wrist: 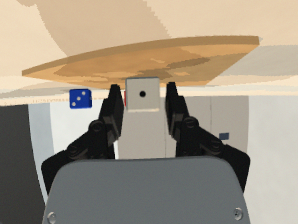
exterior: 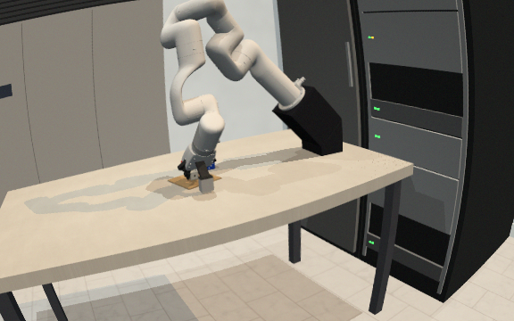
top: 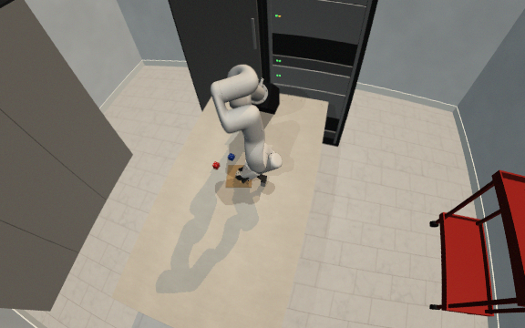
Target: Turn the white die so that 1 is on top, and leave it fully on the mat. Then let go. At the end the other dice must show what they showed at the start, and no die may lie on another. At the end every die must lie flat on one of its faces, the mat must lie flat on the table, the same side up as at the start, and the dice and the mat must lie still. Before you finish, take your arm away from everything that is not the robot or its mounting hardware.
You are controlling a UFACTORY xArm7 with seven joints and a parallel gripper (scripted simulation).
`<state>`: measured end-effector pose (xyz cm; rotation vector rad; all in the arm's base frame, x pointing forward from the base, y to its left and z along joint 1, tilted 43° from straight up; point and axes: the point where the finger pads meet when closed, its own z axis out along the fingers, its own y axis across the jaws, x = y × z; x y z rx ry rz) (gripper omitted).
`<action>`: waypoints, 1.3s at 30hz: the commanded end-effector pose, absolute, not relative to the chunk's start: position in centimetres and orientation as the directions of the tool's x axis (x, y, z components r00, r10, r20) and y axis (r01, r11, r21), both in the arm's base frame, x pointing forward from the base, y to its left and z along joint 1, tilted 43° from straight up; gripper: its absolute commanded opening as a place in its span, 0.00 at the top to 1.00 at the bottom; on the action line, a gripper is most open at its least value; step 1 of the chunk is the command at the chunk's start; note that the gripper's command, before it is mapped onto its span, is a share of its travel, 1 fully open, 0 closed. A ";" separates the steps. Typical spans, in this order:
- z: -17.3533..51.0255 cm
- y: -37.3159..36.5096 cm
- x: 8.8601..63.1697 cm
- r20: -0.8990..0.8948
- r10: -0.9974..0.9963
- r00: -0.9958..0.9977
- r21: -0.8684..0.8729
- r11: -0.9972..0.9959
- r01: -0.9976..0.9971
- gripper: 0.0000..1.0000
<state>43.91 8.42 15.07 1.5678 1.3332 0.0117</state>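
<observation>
1. A white die (exterior: pixel 193 176) (wrist: pixel 142 93) is seen on the orange-brown mat (top: pixel 231 183) (exterior: pixel 178 181) (wrist: pixel 200 62), its single-pip face turned toward the wrist camera.
2. The die is flanked, ungripped, by the partly open tool (top: pixel 252 179) (exterior: pixel 195 178) (wrist: pixel 143 94).

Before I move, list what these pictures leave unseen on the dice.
- White cubic die's top face: edge-on in the wrist view, behind the gripper from above.
- Red cubic die's pips: too small in the top view.
- Blue cubic die's far faces: turned away in the wrist view.
</observation>
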 end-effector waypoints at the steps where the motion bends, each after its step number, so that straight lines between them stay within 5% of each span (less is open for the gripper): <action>1: 15.1 8.5 43.9 -0.565 0.730 0.383 0.679 0.148 0.719 0.53; 8: 15.1 8.5 43.9 -0.565 0.730 0.383 0.679 0.148 0.719 0.53; 9: 15.1 8.5 43.9 -0.565 0.730 0.383 0.679 0.148 0.719 0.73; 39: 15.1 8.5 43.9 -0.565 0.730 0.383 0.679 0.148 0.719 0.73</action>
